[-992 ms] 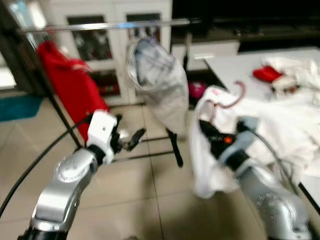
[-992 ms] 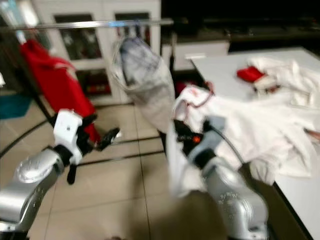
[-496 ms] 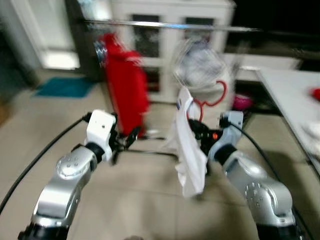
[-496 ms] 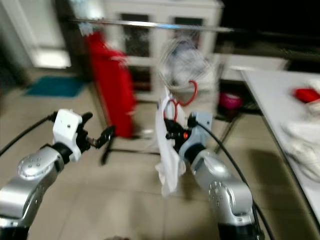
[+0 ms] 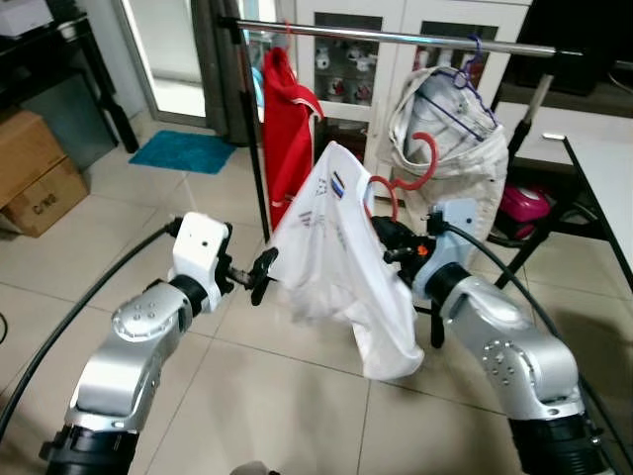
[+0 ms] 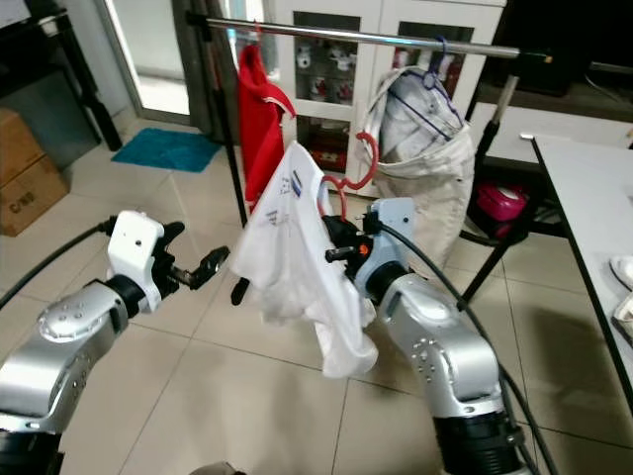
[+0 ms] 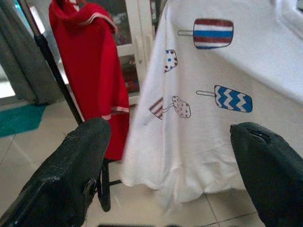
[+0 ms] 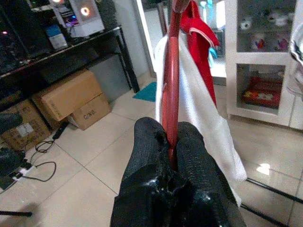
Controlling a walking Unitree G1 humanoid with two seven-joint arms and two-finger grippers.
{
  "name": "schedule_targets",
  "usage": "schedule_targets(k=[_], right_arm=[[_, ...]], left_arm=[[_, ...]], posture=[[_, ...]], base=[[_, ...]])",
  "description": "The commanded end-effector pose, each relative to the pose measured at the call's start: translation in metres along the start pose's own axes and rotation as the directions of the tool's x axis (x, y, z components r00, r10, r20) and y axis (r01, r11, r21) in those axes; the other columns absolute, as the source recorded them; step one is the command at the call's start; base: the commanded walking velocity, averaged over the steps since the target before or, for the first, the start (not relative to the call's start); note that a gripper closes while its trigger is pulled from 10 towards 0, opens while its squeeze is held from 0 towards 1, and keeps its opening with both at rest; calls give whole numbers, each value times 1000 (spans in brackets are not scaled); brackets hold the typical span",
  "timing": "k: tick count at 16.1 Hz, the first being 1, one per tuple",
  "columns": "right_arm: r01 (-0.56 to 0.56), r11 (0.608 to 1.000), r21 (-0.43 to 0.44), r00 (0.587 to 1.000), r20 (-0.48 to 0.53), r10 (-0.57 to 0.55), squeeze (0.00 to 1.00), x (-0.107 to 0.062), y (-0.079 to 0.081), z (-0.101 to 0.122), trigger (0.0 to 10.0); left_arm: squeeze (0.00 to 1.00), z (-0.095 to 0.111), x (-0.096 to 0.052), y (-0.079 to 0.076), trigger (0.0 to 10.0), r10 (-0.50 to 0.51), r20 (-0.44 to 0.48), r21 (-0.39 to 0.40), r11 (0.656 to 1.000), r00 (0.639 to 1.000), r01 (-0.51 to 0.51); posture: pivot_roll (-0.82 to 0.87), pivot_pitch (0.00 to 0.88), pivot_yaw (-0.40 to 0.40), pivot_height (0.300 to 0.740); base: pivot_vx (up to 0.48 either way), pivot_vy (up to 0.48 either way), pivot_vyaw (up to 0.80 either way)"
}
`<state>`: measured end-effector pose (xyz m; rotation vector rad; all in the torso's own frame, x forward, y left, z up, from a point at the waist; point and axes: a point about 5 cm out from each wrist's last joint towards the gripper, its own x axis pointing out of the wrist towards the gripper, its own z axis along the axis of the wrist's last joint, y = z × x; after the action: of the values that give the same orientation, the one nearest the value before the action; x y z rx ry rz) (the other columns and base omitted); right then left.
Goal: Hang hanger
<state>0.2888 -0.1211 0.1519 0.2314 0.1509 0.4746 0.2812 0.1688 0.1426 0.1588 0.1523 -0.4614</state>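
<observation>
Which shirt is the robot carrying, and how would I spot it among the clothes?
Find the metal clothes rail by the white cabinets. In front of it, the right gripper holds a red hanger with a white T-shirt; unlike the hanging red garment, it has ice-lolly prints.

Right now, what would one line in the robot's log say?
right gripper: shut on red hanger with white T-shirt | left gripper: open beside shirt | clothes rail: ahead | hanger: not yet hung

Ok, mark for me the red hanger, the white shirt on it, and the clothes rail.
red hanger (image 5: 427,150), left eye view, on the curve of its hook.
white shirt (image 5: 331,252), left eye view, on the front of the cloth.
clothes rail (image 6: 356,36), right eye view, on the bare middle of the bar.
</observation>
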Motion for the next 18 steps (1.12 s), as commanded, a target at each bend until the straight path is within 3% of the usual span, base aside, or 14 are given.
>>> schedule_targets(k=[1, 2, 4, 5, 6, 11, 12, 13, 18], right_arm=[[-62, 998, -14, 997, 52, 63, 0, 3, 8, 15, 10000], [-80, 997, -21, 995, 51, 81, 0, 3, 10, 16, 10000], [-118, 992, -50, 992, 30, 120, 0, 5, 14, 17, 10000], [-140, 988, -65, 990, 18, 142, 0, 6, 17, 18, 10000], [-156, 985, -76, 987, 14, 158, 0, 6, 19, 18, 10000], [-204, 967, -155, 978, 6, 208, 0, 4, 26, 22, 10000], [-234, 958, -163, 971, 9, 238, 0, 2, 30, 23, 10000], [-249, 955, -164, 967, 11, 254, 0, 2, 32, 23, 10000], [-282, 945, -164, 957, 19, 288, 0, -1, 36, 25, 10000]], left_arm=[[1000, 5, 3, 5, 10000, -6, 4, 13, 1000, 1000, 6], [1000, 7, 6, 5, 10000, -17, 10, 15, 1000, 1000, 17], [1000, 16, 17, -4, 10000, -134, 39, 1, 991, 990, 134], [169, 21, 22, -12, 10000, -225, 61, -12, 974, 972, 226], [0, 24, 26, -13, 10000, -251, 67, -4, 968, 966, 251], [0, 48, 50, -21, 10000, -321, 158, -1, 946, 934, 325], [0, 55, 59, -16, 1882, -276, 192, 23, 961, 942, 276], [0, 59, 63, -13, 0, -254, 208, 24, 967, 944, 255], [0, 59, 71, -16, 0, -305, 203, 47, 952, 931, 302]], posture=[[-80, 0, -4, 740], [-80, 0, -7, 740], [-85, 0, -13, 740], [-88, 0, -13, 740], [-93, 0, -13, 740], [-108, 0, -8, 740], [-110, 0, -7, 740], [-111, 0, -6, 740], [-119, 0, -1, 740]], base=[[0, 0, 0], [0, 0, 0], [0, 0, 0], [0, 0, 0], [0, 0, 0], [0, 0, 0], [0, 0, 0], [0, 0, 0], [0, 0, 0]])
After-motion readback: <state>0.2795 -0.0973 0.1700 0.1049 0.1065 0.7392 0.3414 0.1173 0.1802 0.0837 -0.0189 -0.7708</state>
